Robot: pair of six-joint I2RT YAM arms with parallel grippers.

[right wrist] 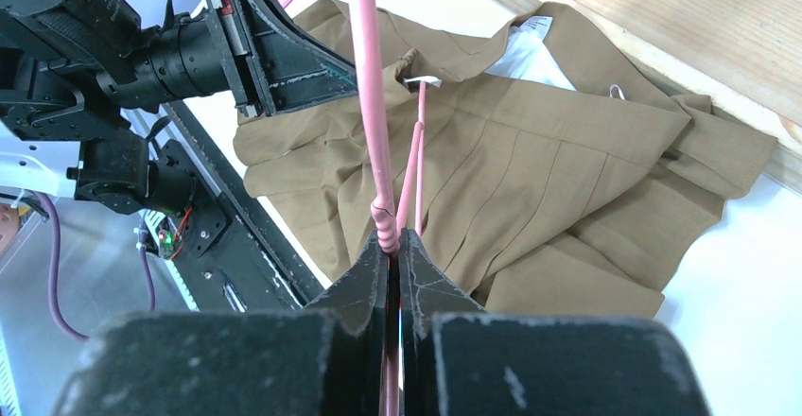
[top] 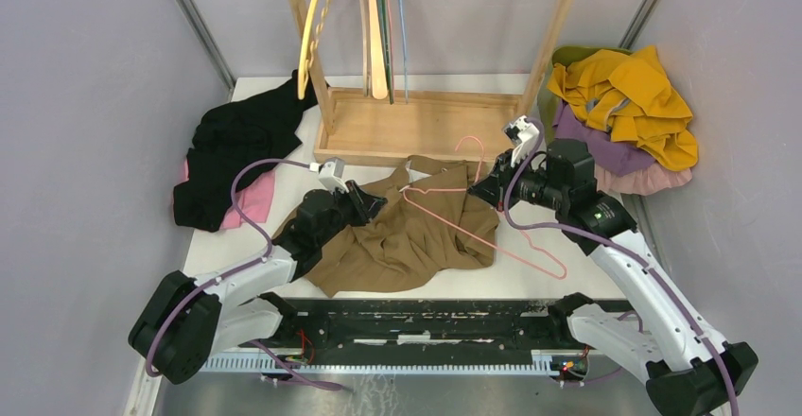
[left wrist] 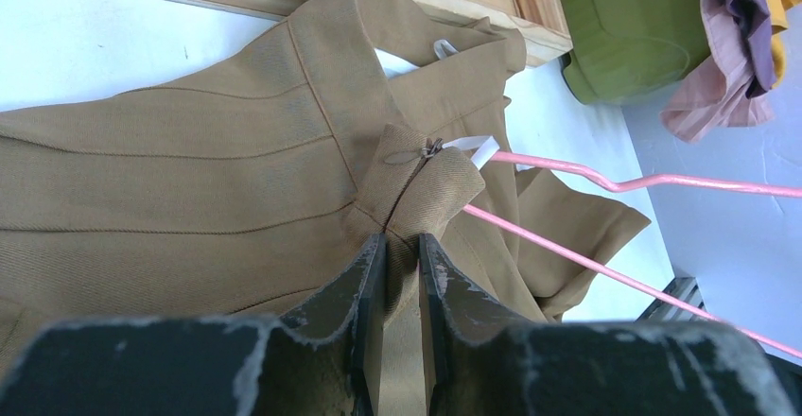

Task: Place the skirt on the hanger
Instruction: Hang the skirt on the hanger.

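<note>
Cannot see the top of the wooden rack (top: 416, 128), cut off at the upper edge of the overhead view, nor the pink hanger (left wrist: 700, 182) past the right edge of the left wrist view, nor the skirt (left wrist: 189, 180) beyond that frame's left edge.

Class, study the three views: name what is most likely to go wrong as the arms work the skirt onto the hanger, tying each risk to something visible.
1. The left gripper pinches only a narrow fold of the skirt by the zip; it may slip free under pull.
2. The right gripper clamps the thin pink hanger, which could twist in its grip.
3. The wooden rack base lies close behind; the hanger may catch it.
</note>
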